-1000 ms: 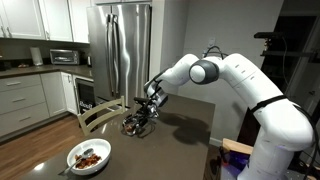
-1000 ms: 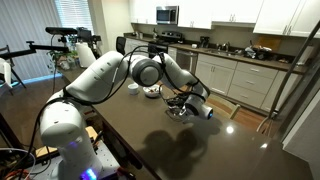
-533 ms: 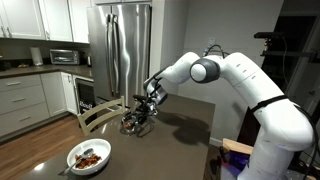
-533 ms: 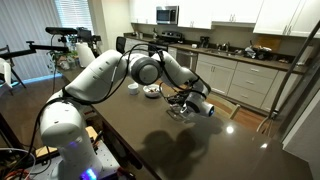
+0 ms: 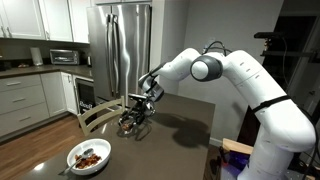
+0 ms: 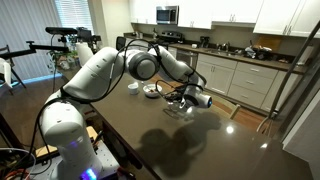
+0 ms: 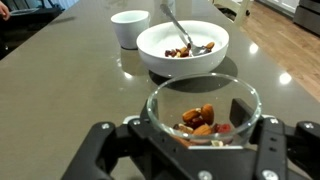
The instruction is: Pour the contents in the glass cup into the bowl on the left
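In the wrist view the glass cup (image 7: 203, 105), a small clear glass, sits upright between my fingers (image 7: 268, 135). It holds the contents (image 7: 197, 118), reddish-brown nuts and bits. My gripper (image 7: 205, 138) is shut on the glass cup. Beyond it stands the white bowl (image 7: 150, 52) with similar bits and a utensil handle (image 7: 172, 20) leaning out. In both exterior views the gripper (image 5: 141, 108) (image 6: 187, 99) hangs just over the dark table with the glass cup (image 5: 133, 122) (image 6: 178, 106) in it. The bowl (image 5: 74, 160) (image 6: 152, 91) lies some way off.
A small white cup (image 7: 130, 28) (image 6: 133, 87) stands next to the bowl. A wooden chair (image 5: 96, 115) is at the table's edge near the gripper. A steel fridge (image 5: 125, 45) and kitchen counters (image 6: 240, 70) stand behind the dark table (image 6: 150, 130).
The gripper has risen slightly with the glass cup still in it. The bowl and the white cup have not moved.
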Motion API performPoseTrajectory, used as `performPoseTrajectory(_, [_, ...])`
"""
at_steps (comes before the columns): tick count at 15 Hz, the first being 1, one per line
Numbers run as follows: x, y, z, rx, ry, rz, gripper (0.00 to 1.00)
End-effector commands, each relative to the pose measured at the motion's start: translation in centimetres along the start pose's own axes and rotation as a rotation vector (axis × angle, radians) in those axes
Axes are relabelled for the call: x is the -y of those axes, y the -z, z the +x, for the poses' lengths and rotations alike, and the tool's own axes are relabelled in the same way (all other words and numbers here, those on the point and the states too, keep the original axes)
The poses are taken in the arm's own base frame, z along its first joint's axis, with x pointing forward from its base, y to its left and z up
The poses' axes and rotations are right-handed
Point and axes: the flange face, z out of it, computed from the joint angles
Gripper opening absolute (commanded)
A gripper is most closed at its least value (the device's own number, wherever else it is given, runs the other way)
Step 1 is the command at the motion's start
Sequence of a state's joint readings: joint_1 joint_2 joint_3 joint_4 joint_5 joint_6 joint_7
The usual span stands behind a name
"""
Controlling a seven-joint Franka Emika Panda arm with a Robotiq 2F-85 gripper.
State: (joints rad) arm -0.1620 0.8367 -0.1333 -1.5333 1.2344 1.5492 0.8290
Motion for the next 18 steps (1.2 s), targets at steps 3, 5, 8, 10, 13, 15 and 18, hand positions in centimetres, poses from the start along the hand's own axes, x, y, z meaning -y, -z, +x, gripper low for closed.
performPoseTrajectory(3, [0.3, -1.4, -2.6, -0.095, 0.058, -0.026, 0.53])
performPoseTrajectory(5, [0.5, -2.0, -3.1, -0.105, 0.068, -0.029, 0.53])
performPoseTrajectory(8, [0.6, -2.4, -4.0, -0.112, 0.070, -0.043, 0.53])
performPoseTrajectory(10, [0.6, -2.6, -4.7, -0.123, 0.086, -0.046, 0.53])
performPoseTrajectory(13, [0.9, -3.2, -5.9, -0.146, 0.117, -0.044, 0.53])
performPoseTrajectory(15, [1.2, -3.9, -6.5, -0.164, 0.134, -0.034, 0.53])
performPoseTrajectory(18, [1.9, -5.1, -7.1, -0.204, 0.156, 0.000, 0.53])
